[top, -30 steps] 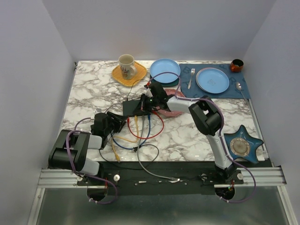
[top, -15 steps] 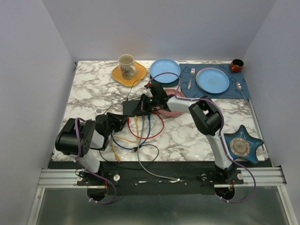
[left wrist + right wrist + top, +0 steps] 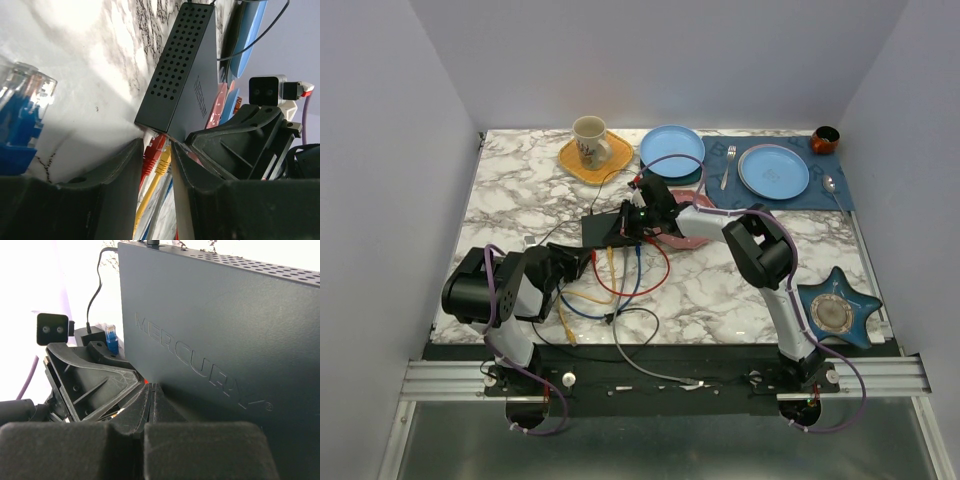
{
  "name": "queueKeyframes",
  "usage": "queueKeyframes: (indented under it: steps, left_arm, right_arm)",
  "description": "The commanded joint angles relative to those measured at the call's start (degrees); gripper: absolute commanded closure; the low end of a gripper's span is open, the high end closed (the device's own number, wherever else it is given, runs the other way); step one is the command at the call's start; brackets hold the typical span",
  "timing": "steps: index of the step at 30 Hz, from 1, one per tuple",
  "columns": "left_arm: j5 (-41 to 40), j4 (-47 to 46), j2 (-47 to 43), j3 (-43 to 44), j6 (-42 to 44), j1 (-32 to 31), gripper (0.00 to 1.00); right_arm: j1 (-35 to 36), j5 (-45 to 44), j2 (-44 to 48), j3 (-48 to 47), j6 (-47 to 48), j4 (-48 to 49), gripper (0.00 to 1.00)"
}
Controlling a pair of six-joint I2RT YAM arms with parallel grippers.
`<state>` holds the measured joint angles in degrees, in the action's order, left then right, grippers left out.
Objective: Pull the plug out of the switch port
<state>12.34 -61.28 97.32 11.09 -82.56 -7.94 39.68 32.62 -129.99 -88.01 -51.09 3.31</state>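
1. Switch [image 3: 605,228] lies flat near the middle of the marble worktop [image 3: 510,190], its port edge turned toward the left arm. A red plug [image 3: 156,145] and a yellow plug [image 3: 163,164] sit side by side at that edge.
2. Right hand [image 3: 151,390] is clenched with nothing between its fingers, tips at the lid below the MERCURY lettering [image 3: 200,362]. It looks placed to pin the box down, though contact is hard to confirm.
3. Left hand [image 3: 156,152] is released only narrowly, its two fingers framing both plugs without clamping either.
4. Step in hand, as I judge it, is closing on one plug. Centre the gap on a single plug body, not the pair, and grip the body rather than the cable.
5. Pull straight out along the port axis, parallel to the worktop. A sideways tug would probably twist the box.
6. No latch tab is visible, so expect resistance and pull steadily, never in a jerk.
7. Leave the loose blue plug [image 3: 20,115], which lies well apart from the ports.
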Motion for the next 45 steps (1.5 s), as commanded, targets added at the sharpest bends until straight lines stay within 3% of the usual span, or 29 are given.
queueKeyframes:
  steps: [1,15,29,40,45]
  left_arm:
    - [-3.5,3.8,-0.9,-1.1,0.3,-0.4,0.59]
    - [-9.5,14.9,-5.6,1.6,0.4,-2.9,0.59]
    - [-9.0,16.9,-2.0,4.6,0.5,-4.2,0.58]
    - [-8.6,16.7,-0.9,5.0,1.2,-4.6,0.71]
    - [-8.7,16.0,-0.9,4.6,1.1,-4.6,0.73]
  right_arm:
    - [0.1,-2.2,-2.4,-0.9,0.2,-3.1,0.99]
    - [0.1,-2.4,-2.2,-0.9,-0.1,-4.7,0.99]
    - [0.1,-2.5,-2.9,-0.9,0.6,-5.3,0.99]
    - [0.1,-2.6,-3.2,-1.2,1.2,-5.8,0.99]
    - [0.1,-4.3,-1.1,0.0,2.6,-6.0,0.99]
